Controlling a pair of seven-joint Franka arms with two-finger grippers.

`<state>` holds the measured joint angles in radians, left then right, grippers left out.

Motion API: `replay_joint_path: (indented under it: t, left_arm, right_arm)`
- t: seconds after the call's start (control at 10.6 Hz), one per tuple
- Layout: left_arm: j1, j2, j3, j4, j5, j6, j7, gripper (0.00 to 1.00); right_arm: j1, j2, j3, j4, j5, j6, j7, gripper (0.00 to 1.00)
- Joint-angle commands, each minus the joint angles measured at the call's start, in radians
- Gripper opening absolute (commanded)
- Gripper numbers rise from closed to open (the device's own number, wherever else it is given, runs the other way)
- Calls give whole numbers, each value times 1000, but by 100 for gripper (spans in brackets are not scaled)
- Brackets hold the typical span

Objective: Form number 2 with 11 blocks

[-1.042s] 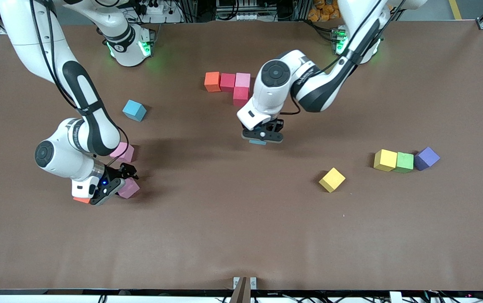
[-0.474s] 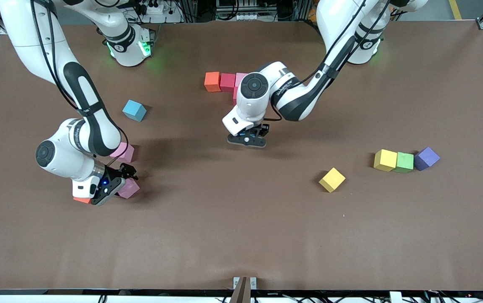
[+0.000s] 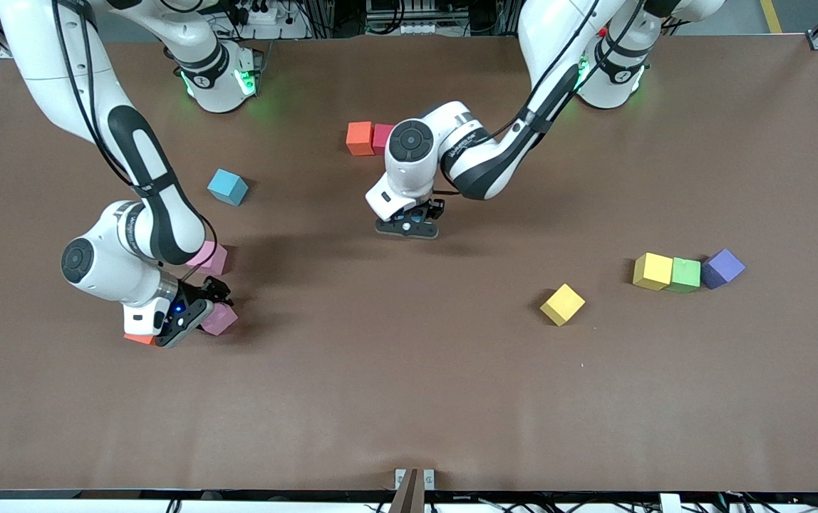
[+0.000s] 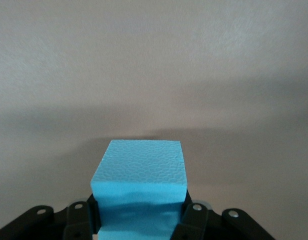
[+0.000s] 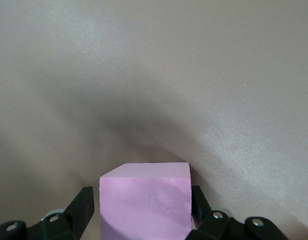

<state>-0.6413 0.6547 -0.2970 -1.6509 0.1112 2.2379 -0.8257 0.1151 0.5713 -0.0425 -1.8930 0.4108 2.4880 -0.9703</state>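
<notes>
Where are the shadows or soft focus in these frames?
Front view: sharp, with soft arm shadows on the brown table and green base glow. Left wrist view: the matte light blue cube is crisp, the table blurred, a shadow band. Right wrist view: a dark curved shadow above the matte pink cube.

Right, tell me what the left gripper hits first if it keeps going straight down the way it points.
The left gripper points down, shut on a light blue block. The left wrist view shows only bare brown table ahead, so the held block would likely meet the tabletop first; the height is unclear.
</notes>
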Motion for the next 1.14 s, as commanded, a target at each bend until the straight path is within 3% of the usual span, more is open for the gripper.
replay_joint_path:
  t: [0.0,0.28,0.66,1.04]
  left_arm:
    - [-27,26,9,26,-25,-17,-18,0]
    - [-32,26,3,26,-53,-17,-47,0]
    - [-60,28,4,14,-79,-18,-85,0]
    - [-60,28,3,-1,-79,-43,-144,0]
  right_arm:
    - [-14,1,10,2,25,-1,-44,69]
    - [-12,1,10,3,23,-3,-45,38]
    - [5,1,12,26,20,-15,-38,27]
    - [50,-10,12,66,25,-127,-24,27]
